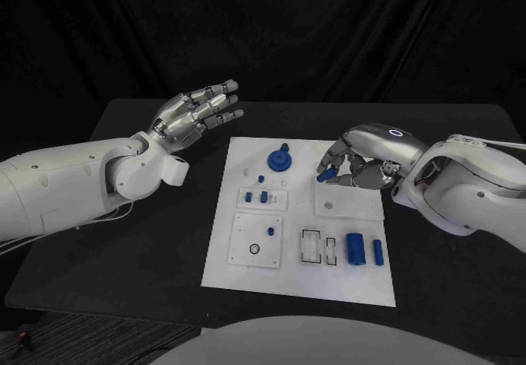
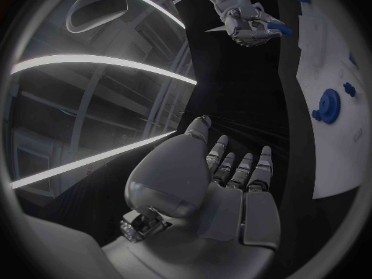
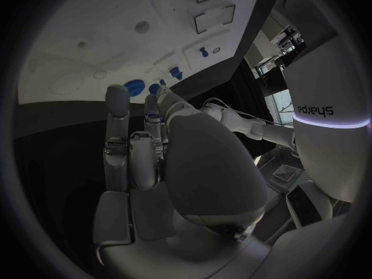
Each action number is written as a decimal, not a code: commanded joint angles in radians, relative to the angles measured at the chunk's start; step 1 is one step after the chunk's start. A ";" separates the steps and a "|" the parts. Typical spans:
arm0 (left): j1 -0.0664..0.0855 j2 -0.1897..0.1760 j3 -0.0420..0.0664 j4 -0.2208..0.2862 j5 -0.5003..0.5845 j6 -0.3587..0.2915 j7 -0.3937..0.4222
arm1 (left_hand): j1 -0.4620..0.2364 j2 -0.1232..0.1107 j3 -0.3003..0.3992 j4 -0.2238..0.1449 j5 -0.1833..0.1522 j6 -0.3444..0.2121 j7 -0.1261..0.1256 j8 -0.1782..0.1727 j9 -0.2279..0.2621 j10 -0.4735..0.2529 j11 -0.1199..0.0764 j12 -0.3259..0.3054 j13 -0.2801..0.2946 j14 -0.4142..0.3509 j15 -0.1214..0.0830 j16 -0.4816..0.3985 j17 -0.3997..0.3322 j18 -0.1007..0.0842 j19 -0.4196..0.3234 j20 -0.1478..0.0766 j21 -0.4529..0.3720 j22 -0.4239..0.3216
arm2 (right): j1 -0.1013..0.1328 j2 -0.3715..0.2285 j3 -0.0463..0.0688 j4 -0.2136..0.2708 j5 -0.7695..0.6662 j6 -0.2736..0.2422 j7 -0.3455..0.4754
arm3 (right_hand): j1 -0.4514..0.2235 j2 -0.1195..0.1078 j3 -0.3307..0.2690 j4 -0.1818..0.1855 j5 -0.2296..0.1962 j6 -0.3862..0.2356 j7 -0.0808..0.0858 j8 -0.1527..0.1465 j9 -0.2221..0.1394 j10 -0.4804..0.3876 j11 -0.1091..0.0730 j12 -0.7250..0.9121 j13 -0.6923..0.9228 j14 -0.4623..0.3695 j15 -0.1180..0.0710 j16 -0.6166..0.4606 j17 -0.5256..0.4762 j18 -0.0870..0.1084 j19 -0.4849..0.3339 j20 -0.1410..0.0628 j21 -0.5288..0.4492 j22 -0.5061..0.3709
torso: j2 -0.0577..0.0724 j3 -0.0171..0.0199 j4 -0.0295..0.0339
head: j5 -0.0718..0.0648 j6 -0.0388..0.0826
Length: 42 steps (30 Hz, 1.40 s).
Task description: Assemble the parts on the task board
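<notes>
So the right hand (image 1: 353,163) is pinching a small blue part (image 1: 327,176) in its fingertips, hovering over the task board (image 1: 298,283) near its far right corner. The blue gear (image 1: 280,160) sits just to its left. Left hand (image 1: 198,112) is open, empty, off the board's far left corner, further from the action.

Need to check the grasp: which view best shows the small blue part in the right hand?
Head view: the blue part sits at the right hand's fingertips, above the white board. The left wrist view shows it small and far; the right wrist view shows only blue patches behind its fingers.
</notes>
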 commanded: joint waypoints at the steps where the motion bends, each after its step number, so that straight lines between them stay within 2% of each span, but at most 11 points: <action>1: -0.001 0.004 0.001 -0.001 0.006 0.016 0.008 | 0.002 0.008 0.005 0.001 0.005 0.005 0.001 0.006 0.001 0.000 0.005 0.007 0.001 -0.001 0.004 0.006 0.001 -0.011 0.008 0.001 0.002 -0.001 | 0.010 0.024 0.000 0.011 0.101 0.030 0.002 | -0.016 0.003 0.000 0.001 -0.003 0.047 -0.019 0.012 0.055 0.002 0.003 -0.012 -0.003 0.041 -0.007 0.002 -0.001 -0.006 0.003 -0.007 -0.005 0.013 | 0.000 -0.0002 0.0001 | -0.002 0.000; 6: -0.005 0.007 0.001 -0.005 0.006 0.022 0.004 | 0.002 0.013 0.012 -0.002 0.009 0.002 0.002 0.006 0.000 -0.001 0.006 0.006 0.000 -0.002 0.004 0.005 0.000 -0.012 0.007 0.001 0.002 -0.005 | -0.001 0.086 0.000 0.008 0.060 0.134 -0.015 | -0.023 0.008 0.007 -0.006 0.003 0.026 -0.009 -0.010 0.058 -0.019 0.017 -0.054 -0.007 0.039 0.004 -0.004 -0.010 -0.006 -0.002 -0.001 -0.030 0.012 | 0.000 -0.0009 0.0003 | 0.003 0.000; 7: -0.006 0.008 0.001 -0.005 0.006 0.023 0.003 | 0.002 0.013 0.012 -0.002 0.009 0.002 0.002 0.006 0.000 -0.001 0.006 0.006 0.000 -0.002 0.004 0.005 0.000 -0.012 0.007 0.001 0.002 -0.005 | -0.006 0.099 0.000 0.005 0.043 0.149 -0.017 | -0.025 0.009 0.010 -0.007 0.004 0.019 -0.007 -0.016 0.057 -0.026 0.021 -0.064 -0.008 0.038 0.007 -0.006 -0.011 -0.006 -0.004 0.001 -0.033 0.013 | 0.000 -0.0016 0.0010 | 0.004 0.000; 9: -0.008 0.008 0.001 -0.005 0.006 0.024 0.002 | 0.002 0.014 0.014 -0.003 0.009 0.001 0.002 0.006 0.000 -0.001 0.006 0.005 0.000 -0.003 0.004 0.004 0.000 -0.013 0.007 0.001 0.001 -0.005 | -0.016 0.124 0.000 -0.003 0.010 0.171 -0.019 | -0.029 0.010 0.012 -0.007 0.003 0.013 -0.005 -0.023 0.055 -0.033 0.026 -0.078 -0.009 0.037 0.010 -0.008 -0.014 -0.006 -0.006 0.004 -0.041 0.013 | 0.001 0.0003 0.0002 | 0.009 0.000; 11: -0.011 0.008 0.001 -0.005 0.006 0.025 0.000 | 0.002 0.014 0.014 -0.003 0.009 0.001 0.002 0.006 0.000 -0.001 0.006 0.005 0.000 -0.003 0.004 0.004 0.000 -0.013 0.007 0.001 0.001 -0.005 | -0.028 0.150 0.000 -0.013 -0.023 0.186 -0.019 | -0.032 0.011 0.015 -0.007 0.004 0.010 -0.003 -0.029 0.054 -0.040 0.029 -0.089 -0.009 0.037 0.013 -0.009 -0.015 -0.006 -0.007 0.006 -0.042 0.014 | 0.001 0.0007 0.0004 | 0.014 0.000; 15: -0.016 0.007 0.001 -0.006 0.006 0.026 -0.003 | 0.002 0.015 0.017 -0.004 0.010 -0.001 0.003 0.005 0.000 -0.002 0.007 0.004 0.000 -0.003 0.005 0.004 0.000 -0.013 0.006 0.001 0.001 -0.007 | -0.049 0.190 0.000 -0.029 -0.077 0.188 -0.013 | -0.034 0.013 0.019 -0.009 0.007 0.008 0.000 -0.035 0.053 -0.049 0.034 -0.104 -0.010 0.037 0.017 -0.009 -0.014 -0.006 -0.007 0.009 -0.044 0.015 | 0.000 -0.0004 0.0035 | 0.019 0.000; 19: -0.020 0.007 0.001 -0.008 0.006 0.026 -0.006 | 0.002 0.016 0.019 -0.004 0.011 -0.003 0.003 0.005 -0.001 -0.003 0.007 0.004 0.000 -0.004 0.005 0.004 0.000 -0.014 0.006 0.001 0.001 -0.007 | -0.068 0.222 0.000 -0.040 -0.123 0.182 -0.005 | -0.037 0.018 0.026 -0.012 0.016 0.008 0.003 -0.041 0.051 -0.059 0.039 -0.121 -0.010 0.037 0.021 -0.007 -0.012 -0.006 -0.007 0.012 -0.044 0.017 | 0.001 0.0001 0.0029 | 0.024 0.000; 23: -0.023 0.008 0.001 -0.010 0.006 0.028 -0.008 | 0.002 0.018 0.022 -0.006 0.012 -0.005 0.003 0.004 -0.001 -0.004 0.007 0.003 0.000 -0.004 0.006 0.004 0.000 -0.014 0.005 0.001 0.001 -0.009 | -0.086 0.250 0.000 -0.038 -0.172 0.178 0.002 | -0.038 0.018 0.028 -0.015 0.021 0.007 0.004 -0.044 0.050 -0.063 0.041 -0.128 -0.010 0.038 0.023 -0.006 -0.009 -0.007 -0.006 0.013 -0.041 0.019 | 0.001 -0.0009 0.0019 | 0.025 0.000; 29: -0.025 0.013 0.001 -0.015 0.006 0.030 -0.012 | 0.002 0.018 0.024 -0.007 0.013 -0.005 0.004 0.004 -0.001 -0.004 0.008 0.003 0.000 -0.005 0.006 0.004 0.000 -0.015 0.005 0.001 0.001 -0.009 | -0.097 0.291 0.000 -0.044 -0.217 0.177 0.003 | -0.040 0.017 0.029 -0.015 0.022 0.005 0.005 -0.046 0.049 -0.065 0.042 -0.131 -0.010 0.039 0.023 -0.005 -0.007 -0.007 -0.006 0.014 -0.041 0.020 | 0.000 -0.0019 0.0006 | 0.024 0.000; 35: -0.026 0.016 0.001 -0.017 0.006 0.033 -0.018 | 0.002 0.019 0.026 -0.008 0.014 -0.005 0.004 0.005 -0.001 -0.004 0.008 0.003 0.000 -0.005 0.006 0.004 0.000 -0.015 0.005 0.001 0.001 -0.009 | -0.105 0.327 0.000 -0.051 -0.254 0.177 0.005 | -0.043 0.013 0.028 -0.016 0.024 0.004 0.006 -0.049 0.048 -0.064 0.043 -0.134 -0.010 0.039 0.024 -0.004 -0.005 -0.007 -0.006 0.015 -0.037 0.021 | -0.001 -0.0012 0.0017 | 0.018 0.000; 42: -0.026 0.018 0.001 -0.021 0.006 0.034 -0.023 | 0.002 0.019 0.028 -0.009 0.015 -0.003 0.003 0.005 -0.001 -0.004 0.007 0.005 0.000 -0.004 0.006 0.004 0.000 -0.015 0.005 0.000 0.001 -0.009 | -0.121 0.363 0.000 -0.057 -0.297 0.181 0.020 | -0.046 0.008 0.034 -0.023 0.049 0.008 0.006 -0.054 0.047 -0.057 0.042 -0.141 -0.009 0.040 0.024 -0.002 -0.001 -0.006 -0.005 0.016 -0.035 0.025 | 0.000 -0.0003 -0.0003 | 0.024 0.000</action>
